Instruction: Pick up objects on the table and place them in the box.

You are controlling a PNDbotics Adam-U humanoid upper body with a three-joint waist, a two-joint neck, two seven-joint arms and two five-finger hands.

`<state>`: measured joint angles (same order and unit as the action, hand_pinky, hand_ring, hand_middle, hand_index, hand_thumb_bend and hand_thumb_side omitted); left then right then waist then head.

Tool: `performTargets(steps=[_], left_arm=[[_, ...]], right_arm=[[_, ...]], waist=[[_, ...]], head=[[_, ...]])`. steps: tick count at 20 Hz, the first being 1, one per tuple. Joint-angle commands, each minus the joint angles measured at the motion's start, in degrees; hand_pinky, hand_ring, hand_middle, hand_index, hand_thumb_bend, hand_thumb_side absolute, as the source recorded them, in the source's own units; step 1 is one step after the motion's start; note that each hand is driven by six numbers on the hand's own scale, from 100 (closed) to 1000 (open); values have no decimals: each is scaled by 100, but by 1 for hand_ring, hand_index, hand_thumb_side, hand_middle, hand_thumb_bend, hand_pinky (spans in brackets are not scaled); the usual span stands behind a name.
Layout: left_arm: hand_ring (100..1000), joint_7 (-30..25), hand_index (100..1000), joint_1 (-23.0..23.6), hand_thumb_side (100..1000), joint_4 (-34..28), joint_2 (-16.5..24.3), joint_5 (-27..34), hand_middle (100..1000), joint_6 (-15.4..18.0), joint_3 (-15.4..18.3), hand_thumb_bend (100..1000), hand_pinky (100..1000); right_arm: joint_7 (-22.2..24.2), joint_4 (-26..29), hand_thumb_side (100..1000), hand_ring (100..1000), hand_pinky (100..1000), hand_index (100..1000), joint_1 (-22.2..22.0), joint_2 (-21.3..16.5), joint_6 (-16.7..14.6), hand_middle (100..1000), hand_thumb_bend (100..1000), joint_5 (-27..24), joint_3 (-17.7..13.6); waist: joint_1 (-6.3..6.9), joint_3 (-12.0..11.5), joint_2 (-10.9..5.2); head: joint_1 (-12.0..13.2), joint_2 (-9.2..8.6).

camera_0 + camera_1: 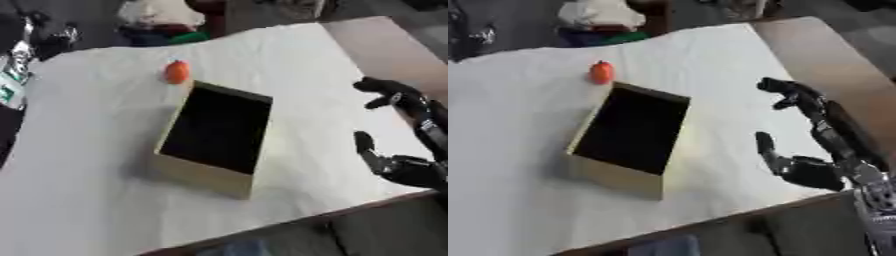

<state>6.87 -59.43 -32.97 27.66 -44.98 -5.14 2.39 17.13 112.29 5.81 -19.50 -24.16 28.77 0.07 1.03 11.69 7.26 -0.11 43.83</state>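
Note:
An open cardboard box (189, 171) with a dark inside lies askew in the middle of the white-covered table (96, 125). A small orange object (177, 72) stands on the cloth just beyond the box's far left corner, close to it. My right hand (811, 172) hovers at the table's right side, well to the right of the box. It is open, with its fingers (787, 91) stretched toward the far side and its thumb raised, and it holds nothing. The inside of the box is too dark to make out. My left hand shows at the upper left edge of both views.
Bare brown tabletop (385, 50) lies beyond the cloth at the far right. The table's front edge (289, 222) runs diagonally across the bottom. White and dark clutter (601, 17) sits past the far edge.

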Motion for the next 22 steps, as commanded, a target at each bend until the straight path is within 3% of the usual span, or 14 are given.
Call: performTargets(steps=[1,12,22], left_arm=[[747,-41,839,-86,764,-106,208,-74,736,14,0,325,757],[779,-230,856,-141,734,-218,178,-337,768,56,-70,382,778],[821,-893,892,-439,665,-576,-112,-1099,809,373,-332,588,827]], right_arm=[[-12,75,322,901,718,1000,48,-141,1,869,100,-43,-16],[-5,109,318,900,716,1000,82,-127,-3,868,100,-30,-9],[62,155,326,899,711,1000,215,-98,-25,866,100,-48,41]], waist=[[-4,7,-92],[24,45,-19],[142,333,195]], head=[[5,-20],[-3,-74],[142,-193]])
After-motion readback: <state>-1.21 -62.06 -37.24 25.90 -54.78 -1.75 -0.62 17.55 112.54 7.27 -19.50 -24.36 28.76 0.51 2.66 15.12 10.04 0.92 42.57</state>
